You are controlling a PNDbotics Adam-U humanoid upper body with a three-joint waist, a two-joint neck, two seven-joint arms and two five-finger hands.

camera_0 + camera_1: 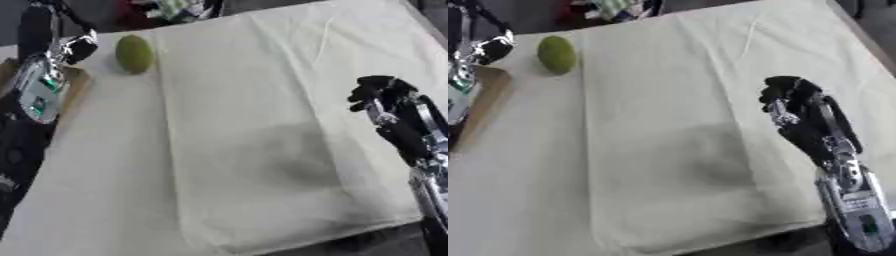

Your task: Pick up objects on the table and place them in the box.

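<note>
Green, smooth and oval, the fruit point(135, 53) lies on the pale cloth point(262, 125) at the far left, just beside my left hand point(77, 46), whose fingers I can make out. My right hand point(794, 102) hovers with fingers curled, holding nothing.

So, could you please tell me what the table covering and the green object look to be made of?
The table covering looks like cream woven cloth, matte, with creases and a long fold. The green object looks like a fruit with smooth, dull skin; real or plastic cannot be told.
</note>
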